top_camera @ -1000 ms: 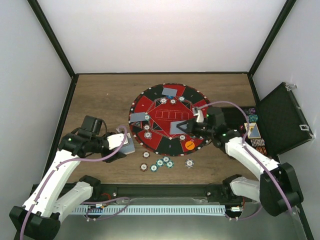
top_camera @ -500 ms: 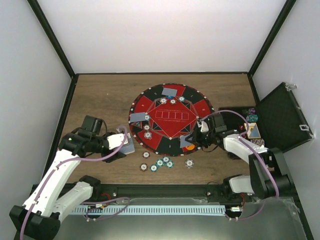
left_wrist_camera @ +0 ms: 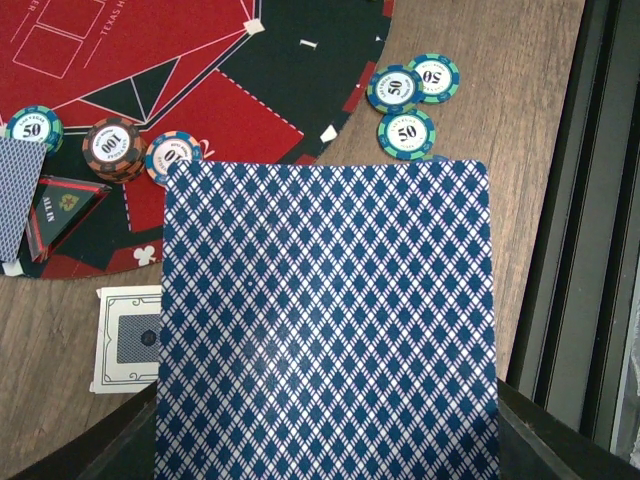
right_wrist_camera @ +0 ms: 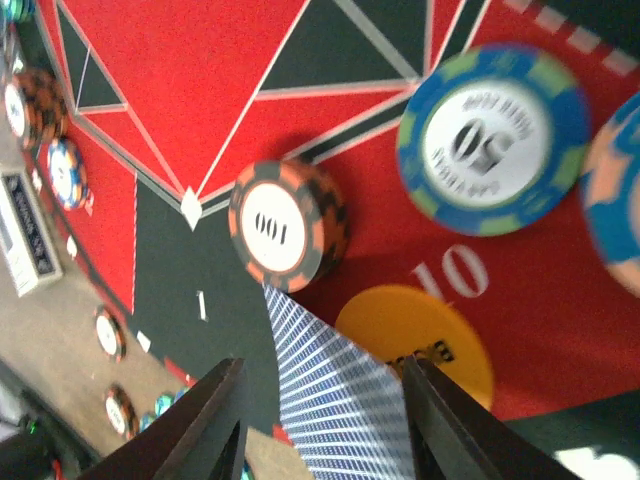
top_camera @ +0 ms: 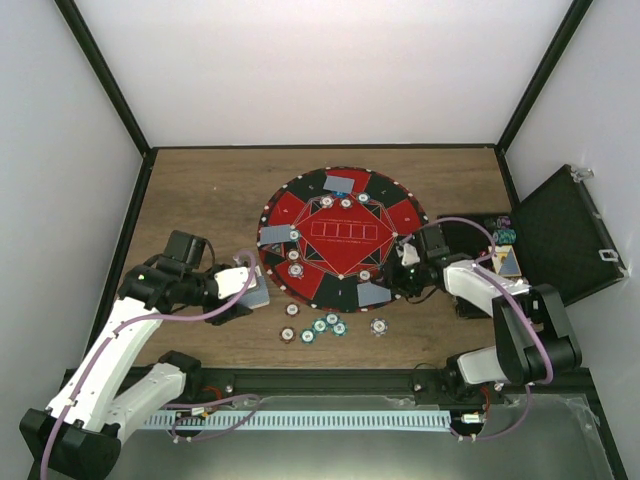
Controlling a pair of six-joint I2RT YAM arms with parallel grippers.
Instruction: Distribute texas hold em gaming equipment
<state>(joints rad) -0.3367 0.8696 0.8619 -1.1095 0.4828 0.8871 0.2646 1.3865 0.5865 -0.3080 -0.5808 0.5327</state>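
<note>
My left gripper (top_camera: pixel 246 286) (left_wrist_camera: pixel 325 445) is shut on a stack of blue-diamond-backed playing cards (left_wrist_camera: pixel 325 320), held over the wood just left of the round mat (top_camera: pixel 290 210). Open over the mat's near right edge, my right gripper (top_camera: pixel 400 276) (right_wrist_camera: pixel 322 362) has its jaws apart on either side of a single blue-backed card (top_camera: pixel 373 295) (right_wrist_camera: pixel 340 405) lying flat below them. An orange button disc (right_wrist_camera: pixel 415 335) lies partly under that card. A "100" chip (right_wrist_camera: pixel 288 225) and a blue-green "50" chip (right_wrist_camera: pixel 492 140) sit just beyond it.
Several loose chips (top_camera: pixel 320 325) (left_wrist_camera: pixel 405 133) lie on the wood in front of the mat. A white-bordered card (left_wrist_camera: pixel 130 338) lies beside it. More cards (top_camera: pixel 340 184) and chips rest around the mat. The open black case (top_camera: pixel 565 235) stands at the right.
The right gripper pulled back from the mat's middle to its near right edge with the card, then opened; the card now lies flat there. The left arm has not moved.
</note>
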